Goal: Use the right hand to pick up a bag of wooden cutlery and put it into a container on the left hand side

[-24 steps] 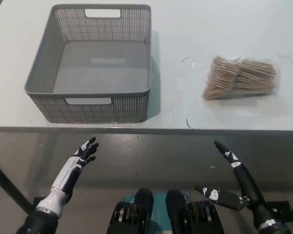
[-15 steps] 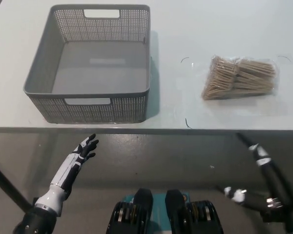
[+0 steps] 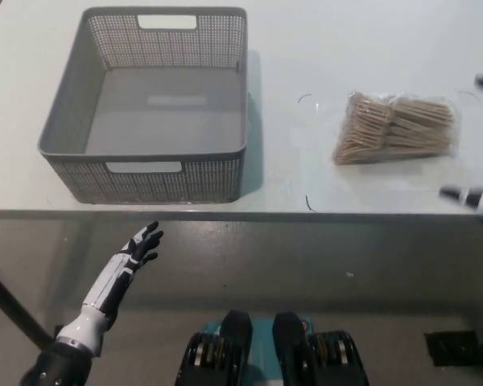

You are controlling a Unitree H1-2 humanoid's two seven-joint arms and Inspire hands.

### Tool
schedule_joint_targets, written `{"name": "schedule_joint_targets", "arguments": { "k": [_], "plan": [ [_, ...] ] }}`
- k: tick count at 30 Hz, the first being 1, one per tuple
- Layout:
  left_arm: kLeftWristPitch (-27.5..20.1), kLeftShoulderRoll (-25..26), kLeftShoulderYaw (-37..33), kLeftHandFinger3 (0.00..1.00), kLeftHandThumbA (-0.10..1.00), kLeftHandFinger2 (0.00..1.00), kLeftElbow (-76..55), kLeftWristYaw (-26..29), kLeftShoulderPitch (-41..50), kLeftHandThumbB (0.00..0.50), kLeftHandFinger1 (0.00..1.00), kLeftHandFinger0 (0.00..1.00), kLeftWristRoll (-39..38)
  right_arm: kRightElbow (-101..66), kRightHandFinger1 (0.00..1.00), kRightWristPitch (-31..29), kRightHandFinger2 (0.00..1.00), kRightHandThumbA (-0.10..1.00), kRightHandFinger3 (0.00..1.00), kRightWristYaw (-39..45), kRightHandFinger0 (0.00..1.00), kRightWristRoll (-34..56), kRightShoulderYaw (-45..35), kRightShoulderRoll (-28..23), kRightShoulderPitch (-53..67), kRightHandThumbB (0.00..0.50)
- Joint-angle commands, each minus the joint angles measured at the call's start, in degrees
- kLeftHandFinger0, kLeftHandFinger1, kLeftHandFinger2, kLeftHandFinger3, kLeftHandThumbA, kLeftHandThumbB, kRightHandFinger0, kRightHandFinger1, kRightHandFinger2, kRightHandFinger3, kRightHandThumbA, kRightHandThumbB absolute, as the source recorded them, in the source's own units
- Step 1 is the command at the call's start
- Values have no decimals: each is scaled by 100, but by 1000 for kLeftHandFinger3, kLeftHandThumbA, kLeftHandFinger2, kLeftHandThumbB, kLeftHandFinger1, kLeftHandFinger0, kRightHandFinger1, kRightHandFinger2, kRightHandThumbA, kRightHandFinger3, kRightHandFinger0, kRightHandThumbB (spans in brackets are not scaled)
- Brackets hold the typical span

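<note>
bag [image 3: 394, 129]: flat on the table [image 3: 306, 48], well right of the basket [image 3: 185, 181], with nothing touching it.
right hand [image 3: 467, 195]: mostly off the right edge. you see only two black tips, set wide apart, one beyond the bag's right end and one nearer than it. it holds nothing.
left hand [image 3: 137, 249]: rests below the table edge, fingers spread, empty.
risk, grip: if you pinch only the slick film, the bag may sag and slip out short of the basket.
risk, carry: if you travel low, the bag could clip the basket's right wall and shove it.
</note>
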Motion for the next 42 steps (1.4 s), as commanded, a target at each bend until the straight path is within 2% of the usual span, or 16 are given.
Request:
{"name": "schedule_joint_targets", "arguments": {
  "k": [1,5,7,11,15,22,26,30,42],
  "plan": [
    [-149,115,62,1000,1000,1000,-216,-65,19,199,1000,1000,-78,599,1000,218,1000,1000,1000,707,1000,-150,156,-519,-933,348],
    [-163,110,70,1000,1000,1000,-201,-54,18,204,1000,1000,-73,1279,1000,192,1000,1000,1000,976,1000,-233,463,-665,-1659,371],
    [-186,115,62,1000,1000,1000,-196,-38,25,199,1000,1000,-36,1703,1000,99,1000,1000,1000,1103,1000,-274,628,-662,-2031,399],
    [-246,100,43,1000,1000,1000,-166,-53,74,194,1000,1000,-41,2301,1000,71,1000,1000,1000,1436,1000,-337,965,-645,-2656,406],
    [-298,95,-28,1000,1000,1000,-158,-39,128,213,1000,1000,75,2982,1000,-68,1000,1000,1000,1602,1000,-500,1293,-586,-3158,417],
    [-325,56,-56,1000,1000,1000,-108,-15,173,216,1000,1000,111,4460,1000,-537,1000,1000,1000,1853,1000,-843,2020,-387,-4096,488],
    [-313,38,-65,1000,1000,1000,-72,-47,210,213,1000,1000,82,4962,1000,-572,1000,1000,1000,2151,1000,-986,2375,-239,-4447,480],
    [-322,46,-71,1000,1000,1000,-63,-22,245,211,1000,1000,138,5498,1000,-793,1000,1000,1000,2276,1000,-1084,2655,-55,-4688,493],
    [-278,58,-137,1000,1000,1000,-148,-56,257,227,1000,1000,203,6376,1000,-891,1000,1000,1000,2209,1000,-1217,2895,463,-4840,500]
  ]
}}
